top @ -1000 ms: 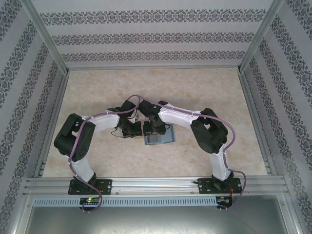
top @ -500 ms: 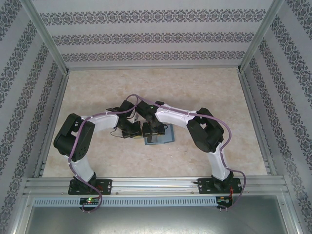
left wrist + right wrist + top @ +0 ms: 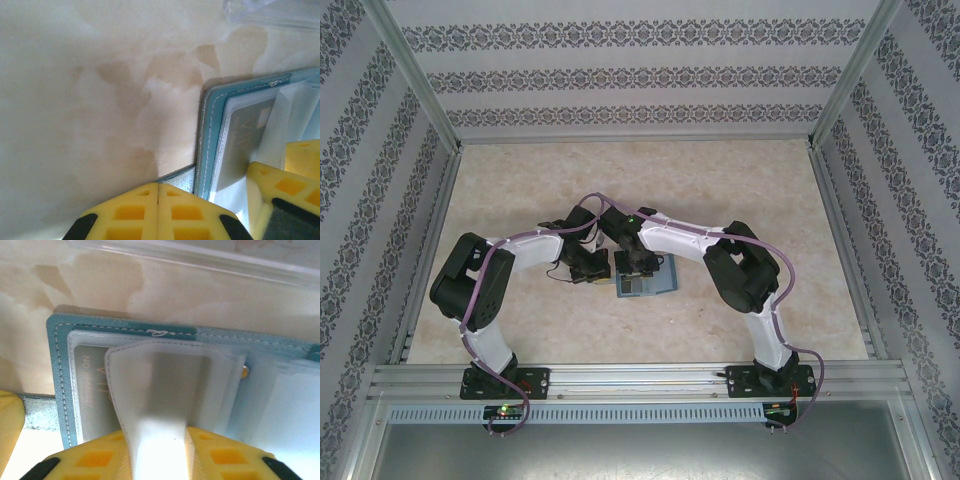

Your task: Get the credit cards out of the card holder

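1. Progress looks early, by my judgement: the small teal-blue bifold card holder (image 3: pixel 650 286) lies opened flat on the pale marbled desk (image 3: pixel 720 190), and a dark grey credit card with pale lettering (image 3: pixel 92 385) sits inside the clear pocket along the holder's end
2. Right jaws are closing on a translucent white plastic sleeve (image 3: pixel 165 375) that lifts from the card holder's middle, one yellow pad on each side of it; whether a card is inside that sleeve I cannot tell
3. Left jaws are pressed together, pads meeting along a seam, at the card holder's corner, just beside a grey speckled strip (image 3: pixel 177 176); I cannot tell whether the strip is nipped, or what it is
4. Remaining work, as I read it, is nearly all of it: each card has yet to be drawn from its pocket
5. Top view gives both arms bent inward over the card holder, but the pockets are too small to read there; the right wrist view gives the card's lettering, a small metal stud (image 3: pixel 244 371) and a clear plastic tray (image 3: pixel 210 257) just beyond the card holder's far edge; the left wrist view gives the stitched corner
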